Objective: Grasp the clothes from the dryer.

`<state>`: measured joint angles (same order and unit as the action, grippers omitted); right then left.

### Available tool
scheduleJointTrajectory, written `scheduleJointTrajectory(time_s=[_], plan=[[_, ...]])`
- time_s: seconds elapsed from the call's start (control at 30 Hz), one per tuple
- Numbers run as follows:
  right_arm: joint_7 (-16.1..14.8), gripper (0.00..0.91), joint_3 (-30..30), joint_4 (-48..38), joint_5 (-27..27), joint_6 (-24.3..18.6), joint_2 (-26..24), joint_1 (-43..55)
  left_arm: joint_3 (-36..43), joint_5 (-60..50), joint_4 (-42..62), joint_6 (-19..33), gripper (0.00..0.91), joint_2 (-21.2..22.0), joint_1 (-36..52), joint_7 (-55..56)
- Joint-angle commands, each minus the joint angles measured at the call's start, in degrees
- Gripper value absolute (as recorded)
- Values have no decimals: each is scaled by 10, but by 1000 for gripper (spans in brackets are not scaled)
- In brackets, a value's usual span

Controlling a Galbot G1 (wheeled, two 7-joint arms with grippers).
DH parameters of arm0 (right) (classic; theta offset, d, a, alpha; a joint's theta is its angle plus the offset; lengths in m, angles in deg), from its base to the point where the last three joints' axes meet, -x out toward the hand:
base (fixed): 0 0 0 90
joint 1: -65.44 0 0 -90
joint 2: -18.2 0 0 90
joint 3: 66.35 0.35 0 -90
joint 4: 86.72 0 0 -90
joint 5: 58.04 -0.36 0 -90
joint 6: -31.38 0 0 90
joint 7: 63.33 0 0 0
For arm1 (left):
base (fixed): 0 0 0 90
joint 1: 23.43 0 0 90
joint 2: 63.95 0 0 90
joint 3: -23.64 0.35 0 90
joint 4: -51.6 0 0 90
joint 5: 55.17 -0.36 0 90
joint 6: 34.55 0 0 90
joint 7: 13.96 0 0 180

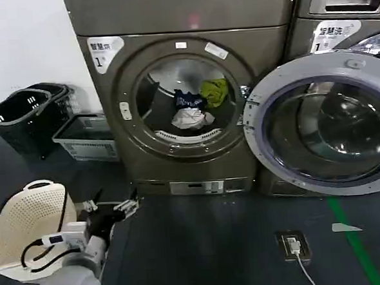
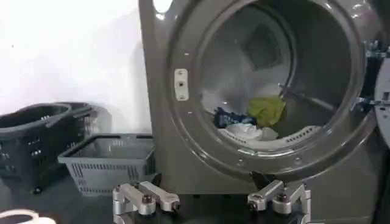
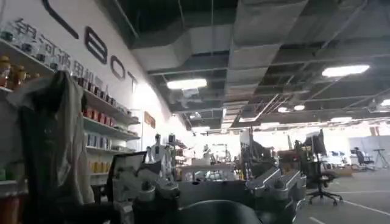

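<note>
Hovering spread before the dryer [image 1: 174, 98] — left gripper [image 1: 110, 207], clothes [image 1: 194, 107] inside.

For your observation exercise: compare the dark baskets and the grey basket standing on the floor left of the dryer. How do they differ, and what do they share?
The dark baskets are black, while the grey basket is pale grey. The dark baskets have curved rims and stand taller; the grey basket is low and rectangular. The dark baskets sit farther from the dryer, near the white wall; the grey basket stands right beside the dryer. Both have slotted plastic walls and stand upright on the dark floor.
</note>
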<state>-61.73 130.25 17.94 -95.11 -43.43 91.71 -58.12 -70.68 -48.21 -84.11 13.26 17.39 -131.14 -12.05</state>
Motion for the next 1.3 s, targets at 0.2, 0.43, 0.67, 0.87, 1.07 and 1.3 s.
scheduleJointTrajectory(time_s=[0.2, 0.43, 0.67, 0.87, 1.07, 1.3], plan=[[5, 907, -3, 1, 0, -4, 4, -1, -1, -1, -2, -28, 907, 0, -2, -3], [4, 907, -4, -1, 0, -5, 5, 2, 1, -3, 0, -28, 907, 0, -2, -5], [8, 907, -8, -2, -1, -18, 7, 3, 2, -4, 1, -28, 907, -1, 1, -5], [25, 907, -11, -6, -2, -32, 6, 4, 6, -12, 3, -28, 907, -4, 4, -5], [37, 907, -6, -13, -15, -42, 3, 3, 16, -15, 9, -28, 907, -7, 7, -2], [41, 907, 2, -19, -19, -46, -2, -1, 25, -14, 15, -28, 907, -7, 16, 0]])
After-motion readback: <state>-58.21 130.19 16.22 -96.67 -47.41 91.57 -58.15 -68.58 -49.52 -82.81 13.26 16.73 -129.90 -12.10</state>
